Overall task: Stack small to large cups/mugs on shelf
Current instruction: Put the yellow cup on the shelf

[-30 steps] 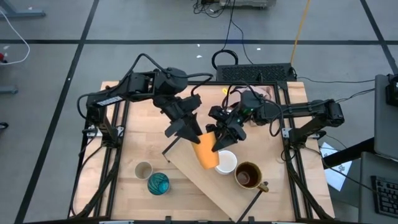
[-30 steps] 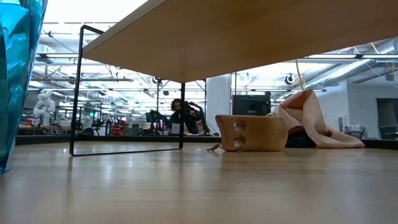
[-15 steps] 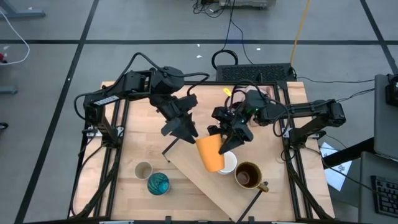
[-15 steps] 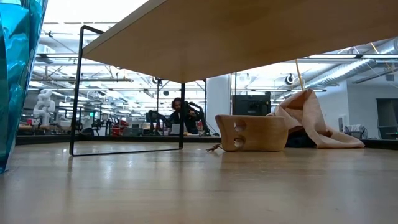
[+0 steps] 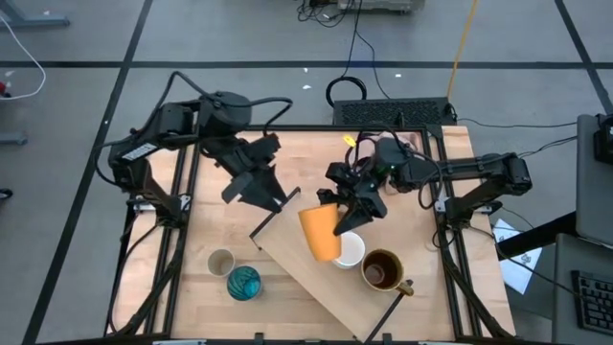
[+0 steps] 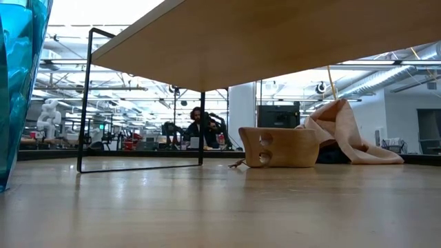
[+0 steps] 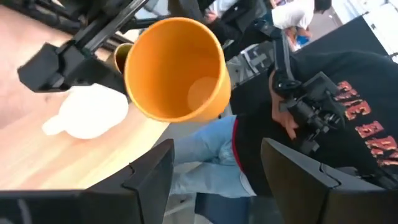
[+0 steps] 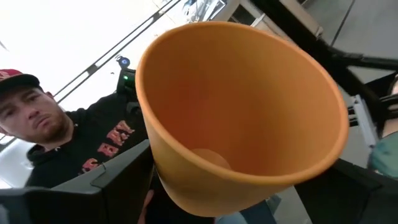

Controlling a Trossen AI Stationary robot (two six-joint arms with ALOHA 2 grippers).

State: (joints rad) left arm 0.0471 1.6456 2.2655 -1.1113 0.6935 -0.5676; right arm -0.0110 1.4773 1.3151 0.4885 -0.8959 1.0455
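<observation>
My right gripper (image 5: 347, 218) is shut on the orange cup (image 5: 321, 233), over the diagonal light-wood shelf (image 5: 297, 273). My left gripper (image 5: 254, 187) hangs open to the far left of the cup, apart from it. Its wrist view looks into the cup's mouth (image 7: 177, 68). The white mug (image 5: 351, 252) and the dark brown mug (image 5: 381, 270) stand on the shelf. Left of the shelf, the beige-grey cup (image 5: 221, 262) and the teal cup (image 5: 243, 282) stand on the table. The tan cup (image 6: 279, 147) lies on its side on the table. My right gripper pinches the orange cup between its two fingers, at the wall near the rim, one finger (image 8: 118, 180) on each side. It comes from the table's right, about level. The cup is lifted clear above the shelf, tilted, its mouth toward the left arm.
The pink cloth (image 6: 344, 134) lies near the table's far right corner beside the tan cup. The shelf stands on thin dark end rails (image 6: 86, 103), with open room beneath it. A person in a black hooded top (image 7: 323, 118) shows beyond the table. Bare tabletop (image 5: 211, 220) lies at the left.
My left gripper has drawn back from the orange cup toward the table's far left edge, and stays open. The orange cup has stayed in my right gripper over the shelf, at nearly the same place.
</observation>
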